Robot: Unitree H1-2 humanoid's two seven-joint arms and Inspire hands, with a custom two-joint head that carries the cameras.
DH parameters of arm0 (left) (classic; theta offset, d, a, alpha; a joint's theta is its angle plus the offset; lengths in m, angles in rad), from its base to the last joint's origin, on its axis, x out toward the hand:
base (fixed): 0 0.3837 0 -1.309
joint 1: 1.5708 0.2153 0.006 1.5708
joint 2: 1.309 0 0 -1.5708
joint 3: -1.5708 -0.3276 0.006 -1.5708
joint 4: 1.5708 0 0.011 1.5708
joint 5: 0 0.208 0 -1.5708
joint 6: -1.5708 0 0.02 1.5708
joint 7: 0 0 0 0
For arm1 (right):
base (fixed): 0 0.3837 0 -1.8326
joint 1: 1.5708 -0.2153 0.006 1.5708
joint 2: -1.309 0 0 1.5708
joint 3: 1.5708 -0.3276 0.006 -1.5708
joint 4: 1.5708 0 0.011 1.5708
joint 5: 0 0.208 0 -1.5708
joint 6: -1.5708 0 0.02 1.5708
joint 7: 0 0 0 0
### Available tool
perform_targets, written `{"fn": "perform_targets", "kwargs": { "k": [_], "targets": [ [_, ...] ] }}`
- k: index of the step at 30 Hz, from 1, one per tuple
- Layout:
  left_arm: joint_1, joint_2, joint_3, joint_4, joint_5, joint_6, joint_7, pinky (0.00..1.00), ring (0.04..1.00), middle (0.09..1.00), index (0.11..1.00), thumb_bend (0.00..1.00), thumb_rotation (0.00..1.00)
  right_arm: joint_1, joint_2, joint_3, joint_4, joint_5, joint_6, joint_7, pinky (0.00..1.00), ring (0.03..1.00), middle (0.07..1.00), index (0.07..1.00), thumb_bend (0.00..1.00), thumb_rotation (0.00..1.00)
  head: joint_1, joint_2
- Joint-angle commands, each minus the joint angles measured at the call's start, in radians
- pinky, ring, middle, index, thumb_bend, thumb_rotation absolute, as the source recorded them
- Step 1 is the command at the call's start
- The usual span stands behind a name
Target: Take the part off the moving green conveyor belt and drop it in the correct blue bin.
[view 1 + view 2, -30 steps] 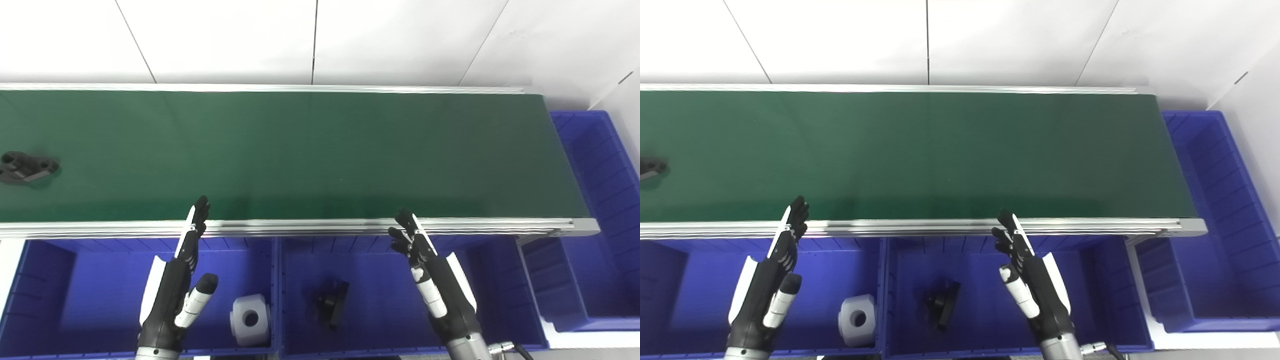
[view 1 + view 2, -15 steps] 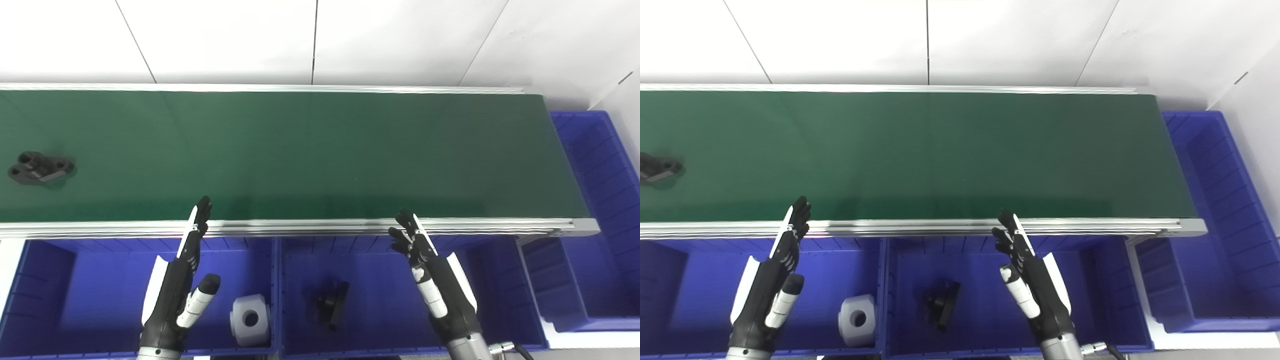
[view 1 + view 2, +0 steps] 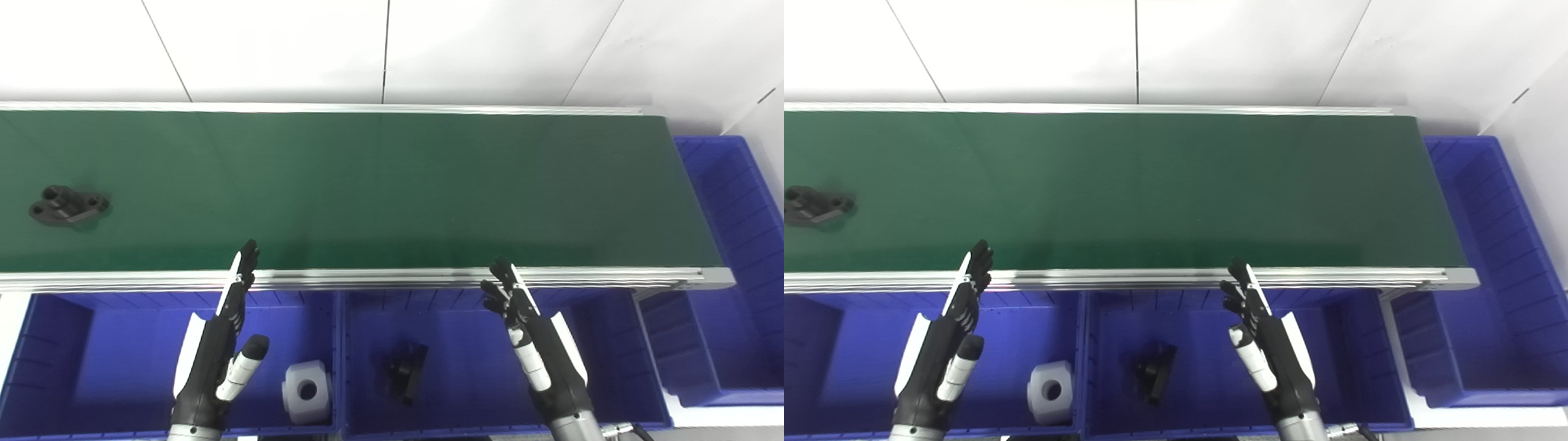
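A black flanged part [image 3: 68, 206] lies on the green conveyor belt [image 3: 380, 184] at the far left; it also shows in the right eye view [image 3: 816, 206]. My left hand [image 3: 223, 343] is open and empty over the left blue bin [image 3: 110, 355], fingertips at the belt's near rail. My right hand [image 3: 539, 349] is open and empty over the middle blue bin [image 3: 478, 367], well right of the part.
The left bin holds a white block with a hole [image 3: 306, 383]. The middle bin holds a black part [image 3: 407, 370]. Another blue bin [image 3: 735, 269] stands past the belt's right end. A metal rail [image 3: 380, 278] edges the belt's near side.
The black part has ridden the belt to the right. My right hand has barely moved. My left hand has barely moved.
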Motion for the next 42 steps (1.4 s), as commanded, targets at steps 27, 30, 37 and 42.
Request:
{"fn": "perform_targets", "kwargs": {
  "k": [27,30,37,42],
  "targets": [
    [0.010,-0.038,-0.045,0.106,0.083,-0.099,0.069,0.97,1.000,1.000,1.000,0.78,1.00,0.006,-0.043,-0.040,0.152,0.096,-0.249,0.027,0.93,0.949,0.993,1.000,0.87,0.96,0.192,-0.196],
    [-0.002,-0.043,-0.057,0.134,0.080,-0.117,0.075,0.95,1.000,1.000,1.000,0.76,0.98,-0.002,-0.051,-0.051,0.180,0.104,-0.270,0.035,0.93,0.951,0.992,1.000,0.87,0.98,0.214,-0.227],
    [-0.022,-0.059,-0.074,0.186,0.106,-0.147,0.101,0.93,0.988,1.000,1.000,0.79,0.97,-0.017,-0.074,-0.070,0.216,0.132,-0.290,0.059,0.94,0.957,0.993,1.000,0.88,0.97,0.254,-0.256],
    [-0.031,-0.064,-0.080,0.218,0.122,-0.166,0.115,0.95,0.999,1.000,1.000,0.78,0.96,-0.025,-0.075,-0.078,0.240,0.149,-0.300,0.070,0.95,0.960,0.993,1.000,0.87,0.96,0.267,-0.296]
  ]
}}
